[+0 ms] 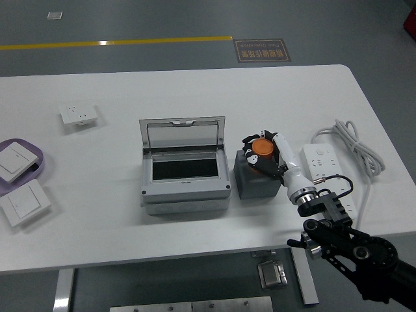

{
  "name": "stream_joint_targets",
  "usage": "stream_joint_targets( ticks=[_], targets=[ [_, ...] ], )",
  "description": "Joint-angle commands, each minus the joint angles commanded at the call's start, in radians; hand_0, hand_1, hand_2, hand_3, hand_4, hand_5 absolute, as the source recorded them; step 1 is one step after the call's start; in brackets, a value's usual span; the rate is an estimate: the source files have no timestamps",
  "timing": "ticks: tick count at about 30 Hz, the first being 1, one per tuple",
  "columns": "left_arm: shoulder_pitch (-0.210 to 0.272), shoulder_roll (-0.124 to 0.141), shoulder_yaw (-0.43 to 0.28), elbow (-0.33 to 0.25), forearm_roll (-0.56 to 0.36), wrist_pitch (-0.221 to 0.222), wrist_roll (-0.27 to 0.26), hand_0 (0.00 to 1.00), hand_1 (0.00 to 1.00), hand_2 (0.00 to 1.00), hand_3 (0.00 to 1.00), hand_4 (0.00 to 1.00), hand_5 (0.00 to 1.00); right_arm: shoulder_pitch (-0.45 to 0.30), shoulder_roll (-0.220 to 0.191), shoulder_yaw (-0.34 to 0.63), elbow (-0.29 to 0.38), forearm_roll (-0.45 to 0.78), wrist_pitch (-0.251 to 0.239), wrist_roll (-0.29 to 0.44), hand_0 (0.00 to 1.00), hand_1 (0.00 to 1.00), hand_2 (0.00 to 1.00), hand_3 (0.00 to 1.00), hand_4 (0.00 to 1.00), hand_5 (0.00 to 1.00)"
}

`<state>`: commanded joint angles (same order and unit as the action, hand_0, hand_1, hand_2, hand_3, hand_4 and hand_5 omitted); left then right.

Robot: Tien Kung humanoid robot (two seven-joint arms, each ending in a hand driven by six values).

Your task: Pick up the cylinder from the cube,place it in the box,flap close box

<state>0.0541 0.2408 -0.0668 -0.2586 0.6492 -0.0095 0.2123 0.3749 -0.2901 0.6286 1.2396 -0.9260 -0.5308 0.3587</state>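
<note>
An orange cylinder [263,147] stands on top of a dark grey cube [257,179] just right of the table's middle. My right hand [263,153] reaches in from the lower right, its black fingers curled around the cylinder, which is still on the cube. Left of the cube sits a grey box [184,177] with its clear flap lid [182,134] standing open at the back and a dark interior. The left arm does not show.
A white power strip [327,172] with a coiled cable [355,144] lies right of the cube, close under my forearm. A white wall socket [78,116] lies at the far left. Wall switches [23,205] and a purple tray [34,170] are at the left edge.
</note>
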Motion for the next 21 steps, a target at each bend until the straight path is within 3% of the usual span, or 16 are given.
stream_joint_targets(
  ticks=[1, 10, 14, 19, 20, 21],
  targets=[
    [0.0, 0.0, 0.0, 0.0, 0.0, 0.0, 0.0, 0.657, 0.641, 0.581, 0.64, 0.709, 0.301, 0.001, -0.001, 0.0, 0.008, -0.005, -0.002, -0.003, 0.544, 0.439, 0.388, 0.303, 0.002, 0.002],
    [0.006, -0.003, 0.013, 0.004, -0.013, 0.002, -0.001, 0.656, 0.641, 0.581, 0.638, 0.708, 0.3, 0.026, -0.027, -0.003, 0.202, -0.222, 0.007, -0.176, 0.531, 0.419, 0.375, 0.291, 0.002, 0.002],
    [0.008, -0.005, 0.021, 0.003, -0.016, 0.003, 0.0, 0.656, 0.64, 0.581, 0.638, 0.708, 0.3, 0.074, -0.009, -0.032, 0.286, -0.342, 0.063, -0.281, 0.511, 0.399, 0.372, 0.284, 0.002, 0.002],
    [0.014, -0.005, 0.039, 0.005, -0.024, 0.003, 0.001, 0.656, 0.64, 0.581, 0.638, 0.708, 0.3, 0.159, 0.032, -0.09, 0.325, -0.505, 0.146, -0.418, 0.511, 0.399, 0.372, 0.284, 0.002, 0.002],
    [0.014, -0.005, 0.043, 0.005, -0.027, 0.004, 0.001, 0.655, 0.64, 0.581, 0.638, 0.707, 0.3, 0.177, 0.042, -0.104, 0.326, -0.547, 0.162, -0.452, 0.401, 0.329, 0.364, 0.28, 0.002, 0.002],
    [0.014, -0.004, 0.046, 0.005, -0.029, 0.004, 0.001, 0.655, 0.64, 0.581, 0.638, 0.707, 0.3, 0.193, 0.053, -0.119, 0.322, -0.583, 0.177, -0.485, 0.401, 0.329, 0.364, 0.28, 0.002, 0.002]
  ],
)
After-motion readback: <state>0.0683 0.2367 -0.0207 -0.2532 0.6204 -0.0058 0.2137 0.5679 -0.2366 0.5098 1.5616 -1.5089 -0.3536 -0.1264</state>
